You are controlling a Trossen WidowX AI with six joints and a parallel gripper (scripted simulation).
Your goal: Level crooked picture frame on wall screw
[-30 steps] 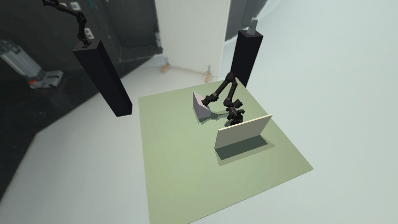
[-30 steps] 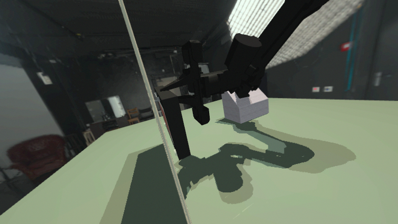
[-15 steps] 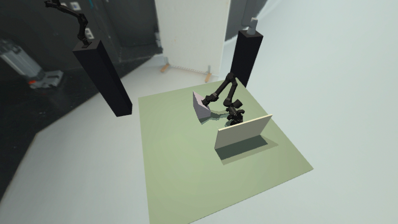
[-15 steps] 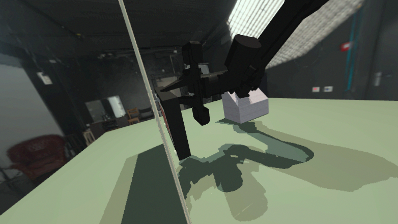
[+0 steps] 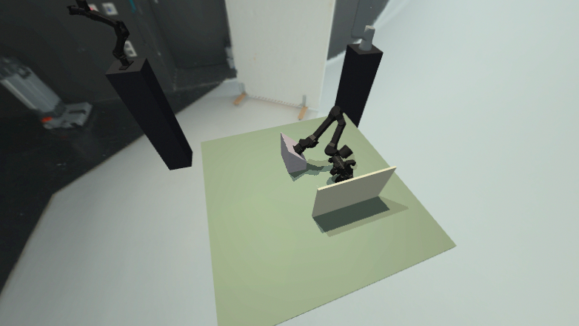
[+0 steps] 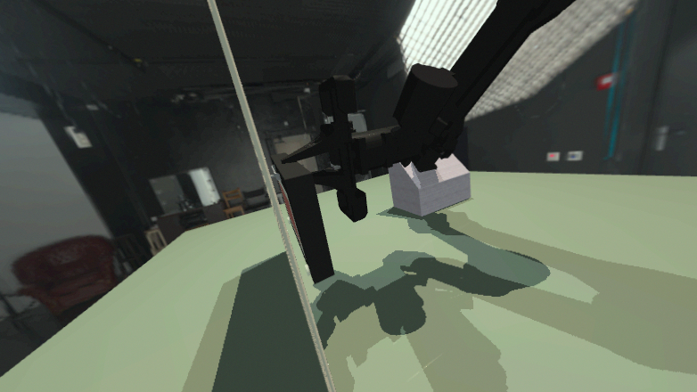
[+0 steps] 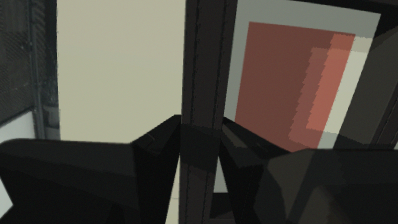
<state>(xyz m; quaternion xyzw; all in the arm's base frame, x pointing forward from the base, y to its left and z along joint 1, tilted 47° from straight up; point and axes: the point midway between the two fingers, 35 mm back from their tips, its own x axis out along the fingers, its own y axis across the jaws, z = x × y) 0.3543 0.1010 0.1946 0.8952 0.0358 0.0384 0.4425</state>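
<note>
The picture frame has a dark border (image 6: pixel 314 229) (image 7: pixel 202 55) around a pale mount and a red picture (image 7: pixel 280 75). It stands close against the upright cream wall board (image 5: pixel 354 192) (image 6: pixel 246 104) (image 7: pixel 120 65). My gripper (image 6: pixel 298 167) (image 7: pixel 199 123) is shut on the frame's border, with one finger on each side of the bar in the wrist view. In the exterior view the fingers are at the frame's upper end. In the top view the board hides the frame. The screw and the notched strip are hidden. I cannot tell from these views whether the frame is level.
A lilac-grey block (image 5: pixel 296 164) (image 6: pixel 443 192) with a sloped top stands on the green table top (image 5: pixel 251 243) (image 6: pixel 609 209), close to part of my arm. Two black pillars (image 5: pixel 152 117) (image 5: pixel 357 76) stand beyond the table. The board's shadow falls across the green surface.
</note>
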